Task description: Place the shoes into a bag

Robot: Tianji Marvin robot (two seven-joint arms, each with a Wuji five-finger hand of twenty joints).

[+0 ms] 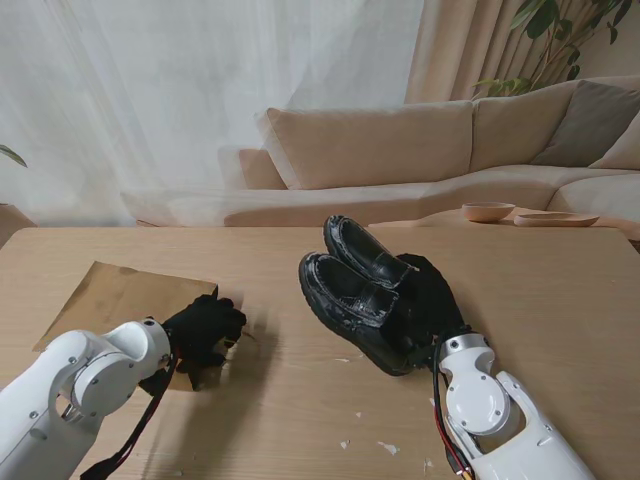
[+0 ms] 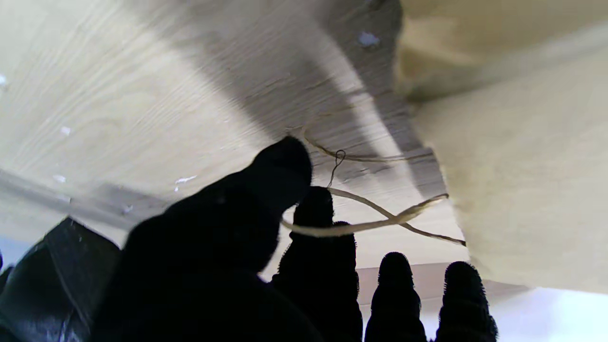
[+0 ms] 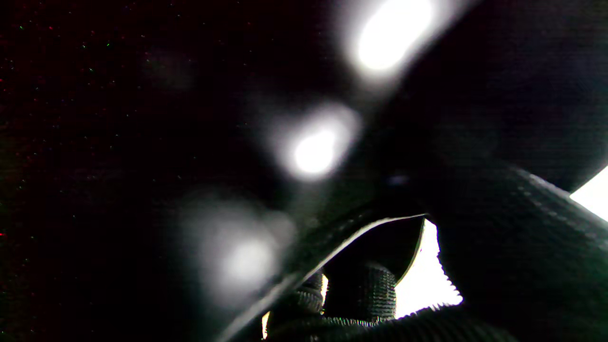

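On the left of the wooden table [image 1: 560, 290] a flat brown paper bag [image 1: 120, 295] lies with its near right corner under the left hand [image 1: 205, 332]. That black-gloved hand rests at the bag's edge; in the left wrist view its thumb [image 2: 280, 171] and first fingertip [image 2: 311, 206] are drawn close together on the thin twine handle [image 2: 361, 225] of the bag, while the other fingers stand apart, loosely curled. The twine loops from the bag's rim across the tabletop.

Right of centre, two glossy black shoes [image 1: 355, 285] are held up side by side above the table, touching, toes pointing far and left. The right hand [image 1: 430, 300], also in a black glove, is at their heel ends, pressed against the nearer shoe. The right wrist view is almost wholly dark, filled by shiny leather and glove fabric, so I cannot tell just how those fingers hold the shoes.
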